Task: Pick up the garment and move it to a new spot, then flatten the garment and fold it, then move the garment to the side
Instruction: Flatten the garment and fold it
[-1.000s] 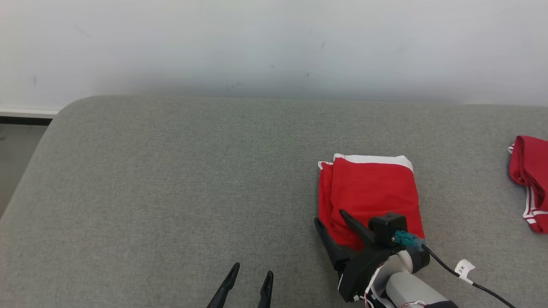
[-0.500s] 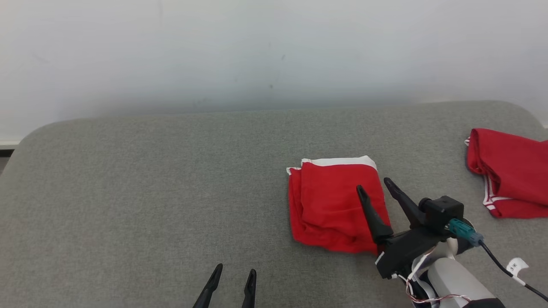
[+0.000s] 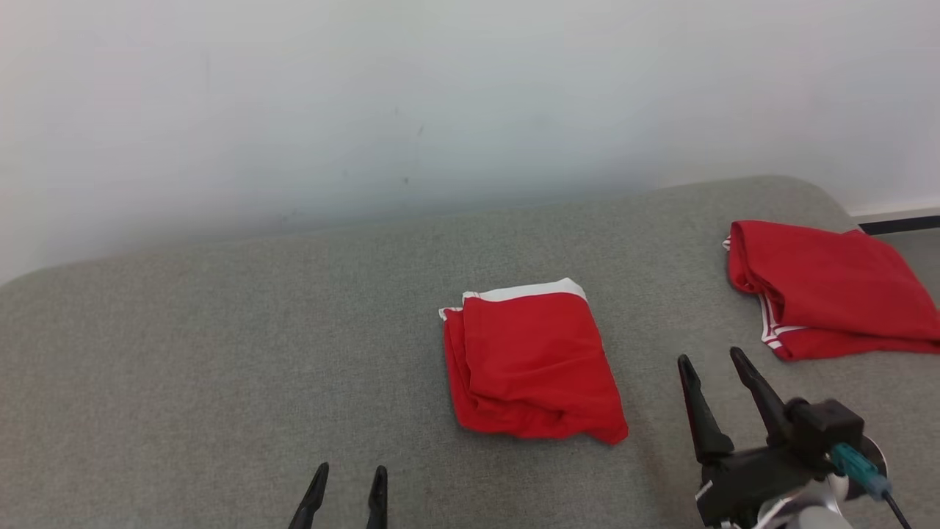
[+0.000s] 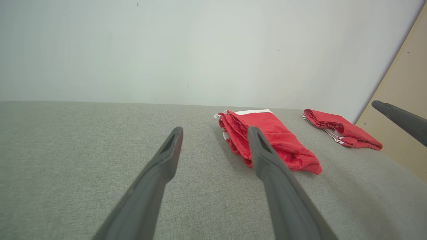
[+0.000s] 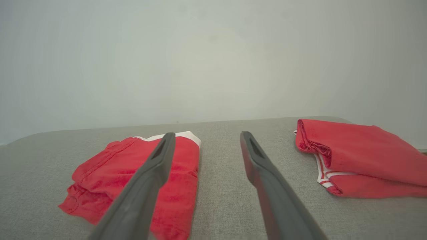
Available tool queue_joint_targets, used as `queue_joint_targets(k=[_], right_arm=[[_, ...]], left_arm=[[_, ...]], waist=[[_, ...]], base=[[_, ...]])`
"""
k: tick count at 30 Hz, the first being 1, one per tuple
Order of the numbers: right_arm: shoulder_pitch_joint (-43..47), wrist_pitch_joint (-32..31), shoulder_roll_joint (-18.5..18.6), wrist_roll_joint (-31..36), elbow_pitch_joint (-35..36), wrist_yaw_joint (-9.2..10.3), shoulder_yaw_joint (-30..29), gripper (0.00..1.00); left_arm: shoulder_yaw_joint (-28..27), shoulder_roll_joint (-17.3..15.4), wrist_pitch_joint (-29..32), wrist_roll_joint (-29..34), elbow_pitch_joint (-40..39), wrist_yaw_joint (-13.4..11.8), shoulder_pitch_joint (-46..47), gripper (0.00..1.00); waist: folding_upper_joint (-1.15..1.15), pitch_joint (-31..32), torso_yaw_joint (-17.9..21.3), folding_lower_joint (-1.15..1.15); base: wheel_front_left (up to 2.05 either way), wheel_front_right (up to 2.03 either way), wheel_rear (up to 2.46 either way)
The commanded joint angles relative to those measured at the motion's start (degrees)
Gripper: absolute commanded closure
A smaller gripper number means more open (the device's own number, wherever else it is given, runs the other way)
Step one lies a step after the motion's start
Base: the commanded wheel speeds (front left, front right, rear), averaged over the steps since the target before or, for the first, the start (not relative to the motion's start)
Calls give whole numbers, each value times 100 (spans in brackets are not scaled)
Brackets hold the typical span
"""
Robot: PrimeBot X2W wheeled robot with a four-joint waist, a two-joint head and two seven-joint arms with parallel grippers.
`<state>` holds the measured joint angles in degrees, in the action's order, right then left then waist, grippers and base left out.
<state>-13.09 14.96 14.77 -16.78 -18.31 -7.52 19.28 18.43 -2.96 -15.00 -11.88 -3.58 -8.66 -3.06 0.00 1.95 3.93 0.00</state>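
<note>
As the head view looks down, the folded red garment (image 3: 532, 367) lies midway on the grey cushion (image 3: 220, 353), long axis near-to-far, white band (image 3: 525, 292) at the far end; the right gripper (image 3: 710, 358) stands beside it, fingers apart. Left wrist view: left gripper (image 4: 215, 131) spread, empty, garment beyond. Right wrist view: garment lower left.

a big grey fabric-covered pad (image 3: 220, 353) takes up the lower part of the head view, with a rounded far corner on the right. behind it is a plain white wall (image 3: 367, 95) with a few tiny dark specks (image 3: 405, 180). near that right corner lies another red garment (image 3: 822, 286), loosely folded, with white stripes along its left edge. a dark skirting strip (image 3: 899, 222) runs low on the wall just past the corner, and the left wrist view catches a beige board (image 4: 405, 96) at the right edge
</note>
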Motion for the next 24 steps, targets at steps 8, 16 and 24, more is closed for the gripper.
queue_joint_targets(k=[8, 16, 24], right_arm=[[914, 20, -62, 387, 800, 7, -297, 0], [1597, 20, -99, 579, 1251, 7, -357, 0], [1904, 20, -85, 572, 1422, 7, -309, 0]], left_arm=[[-449, -10, -16, 125, -77, 36, -395, 0], [-784, -2, -16, 310, -179, 87, -691, 0], [-1034, 2, -16, 421, -263, 150, -943, 0]], waist=[[0, 280, 67, 0], [0, 488, -14, 0], [0, 572, -59, 0]], base=[[0, 0, 0], [0, 0, 0], [0, 0, 0]])
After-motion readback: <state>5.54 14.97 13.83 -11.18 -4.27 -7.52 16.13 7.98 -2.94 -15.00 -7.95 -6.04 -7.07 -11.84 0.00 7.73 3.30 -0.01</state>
